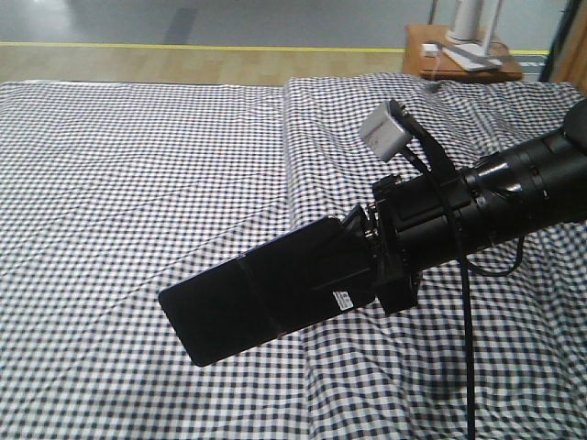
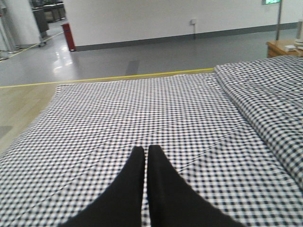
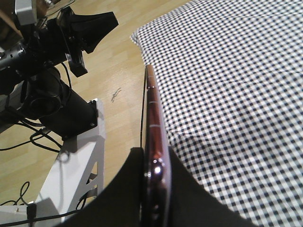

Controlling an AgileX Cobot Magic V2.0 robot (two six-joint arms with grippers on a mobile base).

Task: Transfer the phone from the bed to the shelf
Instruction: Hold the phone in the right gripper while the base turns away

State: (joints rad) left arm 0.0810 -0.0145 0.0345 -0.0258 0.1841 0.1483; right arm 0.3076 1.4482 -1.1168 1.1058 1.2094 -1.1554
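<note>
The phone [image 1: 261,293] is a glossy black slab with a crease across its middle and a small white sticker near the gripper end. It hangs above the checked bed [image 1: 138,183], sticking out to the left from my right gripper [image 1: 360,261], which is shut on its right end. In the right wrist view the phone [image 3: 152,109] shows edge-on with a pinkish rim, clamped between both fingers of the right gripper [image 3: 155,152]. My left gripper [image 2: 145,150] is shut on nothing, held level in front of the bed [image 2: 142,109]. The shelf is out of view.
A small brown nightstand [image 1: 463,53] stands beyond the bed's far right corner. A raised fold of bedding [image 2: 265,94] runs along the right. In the right wrist view, the left arm [image 3: 71,33] and the white base frame [image 3: 80,161] stand over wooden floor beside the bed edge.
</note>
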